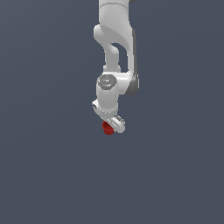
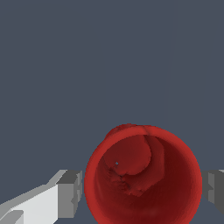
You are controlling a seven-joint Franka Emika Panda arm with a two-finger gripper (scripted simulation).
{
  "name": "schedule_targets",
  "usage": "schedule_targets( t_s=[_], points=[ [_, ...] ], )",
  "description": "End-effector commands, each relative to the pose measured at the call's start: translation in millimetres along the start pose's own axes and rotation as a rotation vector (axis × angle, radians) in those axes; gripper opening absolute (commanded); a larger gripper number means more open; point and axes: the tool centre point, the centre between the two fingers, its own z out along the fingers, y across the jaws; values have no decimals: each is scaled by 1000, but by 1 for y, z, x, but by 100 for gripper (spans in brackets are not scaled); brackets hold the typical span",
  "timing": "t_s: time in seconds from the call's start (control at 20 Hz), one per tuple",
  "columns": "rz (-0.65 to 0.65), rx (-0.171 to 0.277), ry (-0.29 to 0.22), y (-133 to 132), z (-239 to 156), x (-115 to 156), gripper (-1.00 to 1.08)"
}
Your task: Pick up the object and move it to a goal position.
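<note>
The object, a small red cup (image 2: 142, 179), fills the lower middle of the wrist view with its mouth facing the camera. It sits between my two grey fingertips (image 2: 71, 192), one on each side. A thin strip of background separates each fingertip from the rim. My gripper (image 2: 142, 194) is open around the cup. In the exterior view, the white gripper (image 1: 114, 124) points down over the red cup (image 1: 107, 128), and only part of the cup shows beneath the hand.
A plain dark grey-blue surface (image 1: 52, 166) lies all around. Nothing else shows in either view. The white arm (image 1: 114, 48) comes down from the top of the exterior view.
</note>
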Motion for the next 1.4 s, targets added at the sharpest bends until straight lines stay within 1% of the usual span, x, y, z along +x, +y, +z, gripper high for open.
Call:
schedule_targets(
  t_s=[0.0, 0.35, 0.4, 1.0, 1.15, 1.35],
  points=[
    [1, -1, 0, 1, 12, 0, 100],
    [2, -1, 0, 0, 26, 0, 100],
    [2, -1, 0, 0, 26, 0, -100],
    [2, 1, 1, -2, 24, -1, -100],
    [2, 1, 1, -7, 18, -6, -100],
    [2, 1, 1, -20, 2, -19, -100]
  ],
)
